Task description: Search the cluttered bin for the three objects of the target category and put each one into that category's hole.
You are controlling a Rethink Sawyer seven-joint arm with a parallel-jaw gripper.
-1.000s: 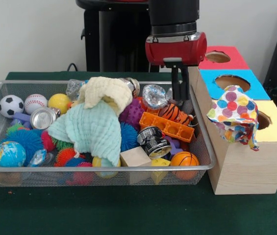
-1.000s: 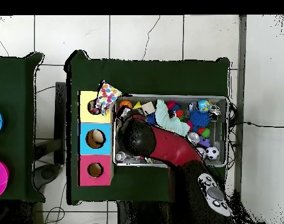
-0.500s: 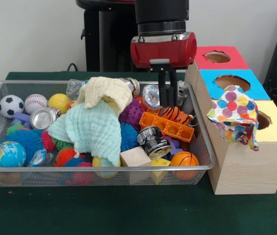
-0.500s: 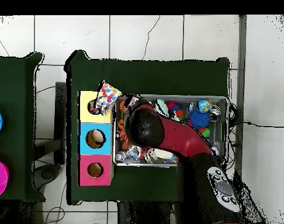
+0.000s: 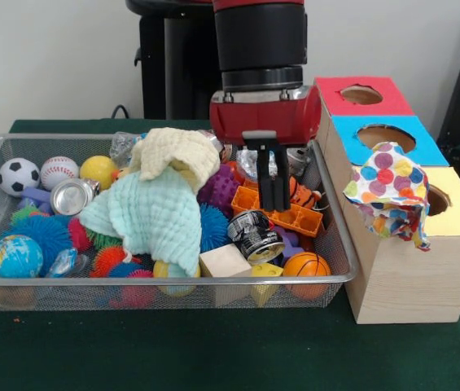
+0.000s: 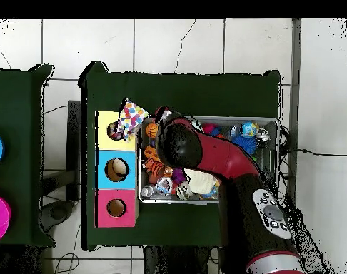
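The wire mesh bin (image 5: 173,281) is full of toys; it also shows in the overhead view (image 6: 278,143). One spotted fabric bundle (image 5: 388,199) hangs over the near edge of the yellow box face, half covering the hole (image 5: 439,199). The overhead view shows this bundle (image 6: 132,116) by the hole (image 6: 116,131). No other spotted bundle shows. My gripper (image 5: 274,205) hangs shut and empty above the bin's right part, its tips well above the toys. In the overhead view the arm (image 6: 205,153) hides it.
A cream cloth (image 5: 177,155) lies on a mint-green cloth (image 5: 152,212) mid-bin. A can (image 5: 256,235), a wooden cube (image 5: 224,261) and a small basketball (image 5: 305,265) lie near the gripper. Blue-faced (image 5: 384,137) and red-faced (image 5: 361,94) holes lie behind the yellow one.
The arm has moved away from the boxes, leftward in the front view and toward the camera, over the bin's right part. The spotted bundle has not moved.
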